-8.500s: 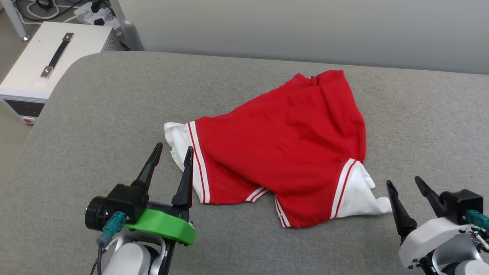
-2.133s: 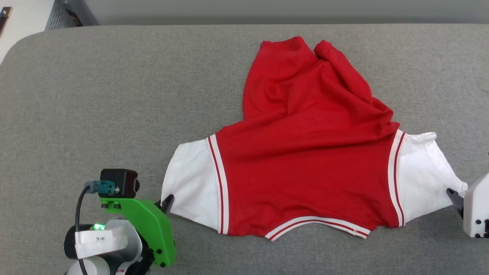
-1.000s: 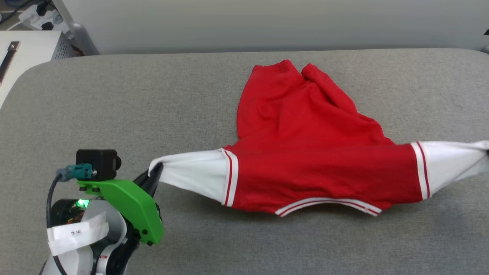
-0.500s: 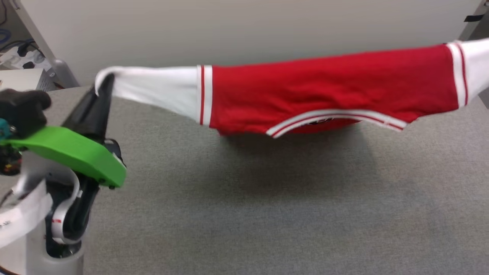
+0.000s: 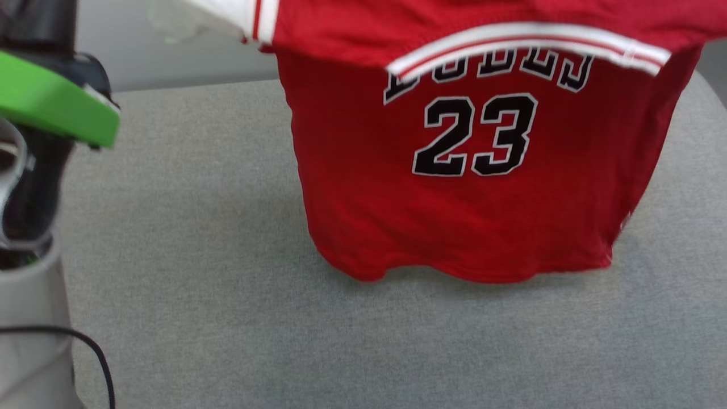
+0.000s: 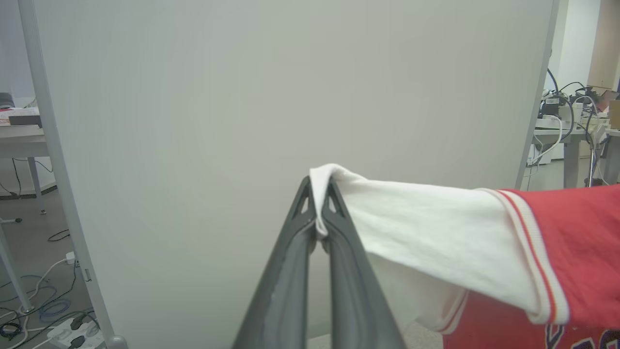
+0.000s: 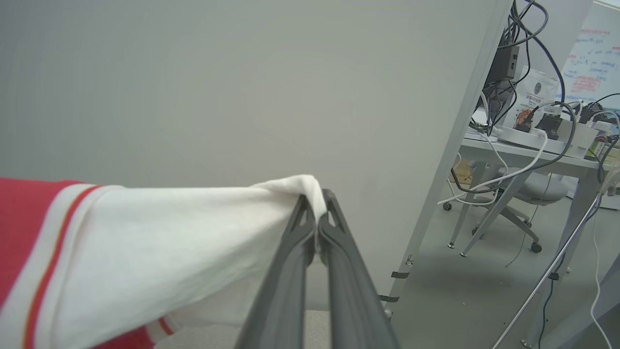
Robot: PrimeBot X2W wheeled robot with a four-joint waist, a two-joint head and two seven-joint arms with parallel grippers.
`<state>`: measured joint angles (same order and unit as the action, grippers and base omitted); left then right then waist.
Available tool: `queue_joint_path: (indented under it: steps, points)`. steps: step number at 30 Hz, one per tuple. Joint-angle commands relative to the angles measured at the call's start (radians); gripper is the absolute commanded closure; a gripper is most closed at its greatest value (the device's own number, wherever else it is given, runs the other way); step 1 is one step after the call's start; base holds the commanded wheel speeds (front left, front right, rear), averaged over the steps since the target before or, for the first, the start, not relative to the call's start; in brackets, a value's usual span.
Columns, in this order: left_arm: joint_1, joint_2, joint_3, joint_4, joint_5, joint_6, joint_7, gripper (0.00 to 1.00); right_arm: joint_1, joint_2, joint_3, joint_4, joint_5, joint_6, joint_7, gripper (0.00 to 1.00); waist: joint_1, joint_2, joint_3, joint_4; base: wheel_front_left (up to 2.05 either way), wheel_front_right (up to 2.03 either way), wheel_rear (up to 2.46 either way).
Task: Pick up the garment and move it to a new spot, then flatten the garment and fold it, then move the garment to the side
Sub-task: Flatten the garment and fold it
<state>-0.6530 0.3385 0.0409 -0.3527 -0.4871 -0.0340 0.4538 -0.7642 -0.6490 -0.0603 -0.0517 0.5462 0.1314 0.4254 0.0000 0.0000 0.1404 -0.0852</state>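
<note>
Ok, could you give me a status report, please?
Left gripper, right gripper: jaws shut on white sleeves; garment hangs spread between them. Nothing seen in the way.

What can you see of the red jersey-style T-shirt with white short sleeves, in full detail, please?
The red jersey-style T-shirt hangs spread in the air, front facing the head camera, showing black white-outlined lettering, partly hidden by the red-white striped collar trim, above a "23". The thin, soft-looking knit is lightly wrinkled. The left gripper is shut on one white sleeve's tip, the right gripper on the other. Whether its hem touches the grey padded surface below is unclear.
</note>
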Motion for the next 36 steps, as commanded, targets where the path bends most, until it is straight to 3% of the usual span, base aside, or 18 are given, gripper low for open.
queue_joint_path:
  steps: [1,11,19,28,36]
  points:
    - [-0.056,0.017,0.003,0.022,-0.01,-0.013,-0.003,1.0,-0.046,0.009,0.012,0.016,-0.007,-0.001,-0.011,1.0,0.0,0.0,0.071,0.008,0.0,0.0,0.0]
    - [-0.405,0.097,-0.047,0.201,0.019,-0.063,-0.02,1.0,-0.375,0.03,0.083,0.179,-0.062,-0.001,-0.075,1.0,0.0,0.0,0.279,0.031,0.0,0.0,0.0]
    - [-0.698,0.132,-0.114,0.426,0.064,-0.085,-0.106,1.0,-0.662,0.084,0.156,0.376,-0.129,-0.001,-0.167,1.0,0.0,0.0,0.427,0.042,0.0,0.0,0.0]
    - [-1.009,0.097,-0.172,0.78,0.124,-0.09,-0.33,1.0,-0.936,0.192,0.168,0.658,-0.219,-0.001,-0.304,1.0,0.0,0.0,0.546,0.049,0.0,0.0,0.0]
    - [-1.101,0.061,-0.196,1.003,0.129,-0.092,-0.522,1.0,-0.998,0.251,0.179,0.817,-0.242,-0.001,-0.429,1.0,0.0,0.0,0.578,0.068,0.0,0.0,0.0]
